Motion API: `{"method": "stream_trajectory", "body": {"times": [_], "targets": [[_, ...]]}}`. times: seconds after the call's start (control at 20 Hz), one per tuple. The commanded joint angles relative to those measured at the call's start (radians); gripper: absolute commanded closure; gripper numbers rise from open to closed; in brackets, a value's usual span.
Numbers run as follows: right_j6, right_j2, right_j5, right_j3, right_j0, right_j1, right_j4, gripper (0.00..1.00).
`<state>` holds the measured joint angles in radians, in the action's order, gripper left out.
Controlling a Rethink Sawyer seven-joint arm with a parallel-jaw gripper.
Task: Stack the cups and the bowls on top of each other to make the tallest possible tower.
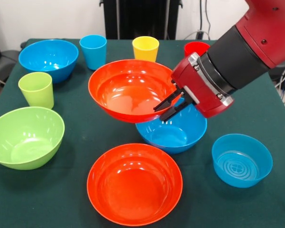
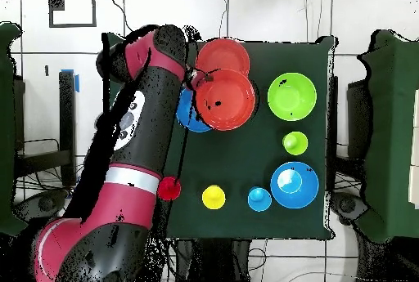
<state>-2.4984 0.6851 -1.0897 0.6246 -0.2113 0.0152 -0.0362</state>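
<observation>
My gripper (image 1: 167, 105) is shut on the right rim of an orange bowl (image 1: 128, 90), one finger inside and one outside. It holds the bowl tilted over the left edge of a deep blue bowl (image 1: 175, 135). From overhead the held orange bowl (image 2: 225, 99) overlaps that blue bowl (image 2: 188, 119), with the gripper (image 2: 196, 74) at its rim. A second orange bowl (image 1: 134, 184) sits at the table's front. The lime green bowl (image 1: 26, 137), green cup (image 1: 36, 89), another deep blue bowl (image 1: 48, 59), blue cup (image 1: 93, 51), yellow cup (image 1: 146, 48), red cup (image 1: 196, 47) and small blue bowl (image 1: 241, 160) stand apart.
The dark green table (image 1: 76, 209) carries everything. In the overhead view the arm (image 2: 143, 148) covers the table's left edge and hides the small blue bowl. The blue, yellow and red cups stand in a row along the table's back edge.
</observation>
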Motion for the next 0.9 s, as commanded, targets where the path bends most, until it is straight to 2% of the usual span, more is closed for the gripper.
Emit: {"method": "stream_trajectory", "body": {"times": [0.05,0.9], "targets": [[-0.264,-0.022,-0.111,-0.025,-0.021,-0.049,0.044,1.00],[-0.359,0.063,-0.252,-0.203,-0.010,-0.140,0.154,1.00]]}}
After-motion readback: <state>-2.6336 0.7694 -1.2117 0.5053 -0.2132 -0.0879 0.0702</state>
